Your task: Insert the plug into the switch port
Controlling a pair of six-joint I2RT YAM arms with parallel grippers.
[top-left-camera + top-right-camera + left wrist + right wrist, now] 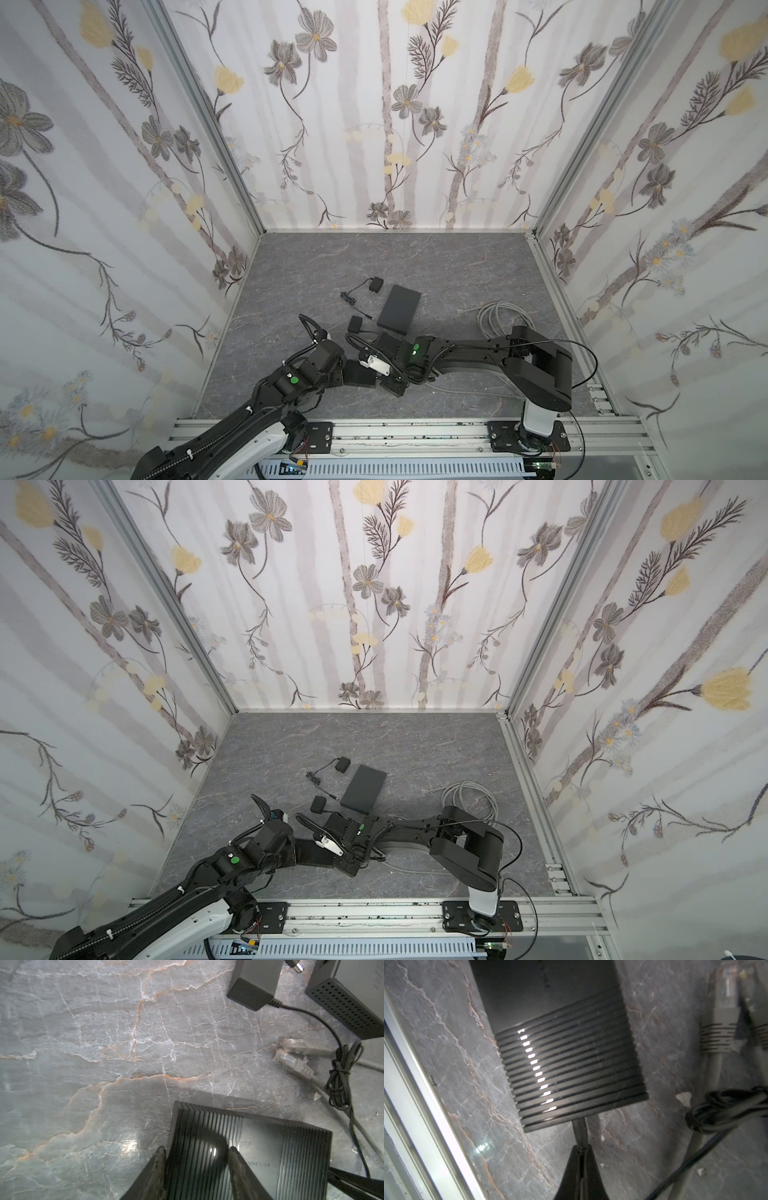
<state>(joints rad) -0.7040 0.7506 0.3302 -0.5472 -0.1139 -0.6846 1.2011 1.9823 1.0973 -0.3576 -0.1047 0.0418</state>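
Observation:
The black switch (360, 374) (312, 852) lies flat near the table's front, its ribbed top showing in both wrist views (259, 1147) (571, 1064). My left gripper (197, 1156) stands open over one ribbed end, with one finger (160, 1162) beside the switch's edge and the other above its top. My right gripper (581, 1150) is shut on the dark plug (579, 1132). The plug's stem reaches the switch's end face. The port and the plug's tip are hidden under that edge.
A larger black box (401, 309) (345, 1009), two black power adapters (376, 286) (356, 323) and a bundled black cord (338, 1080) lie behind the switch. Two grey network plugs (295, 1064) lie beside it. A grey cable coil (498, 320) is at the right. Walls enclose three sides.

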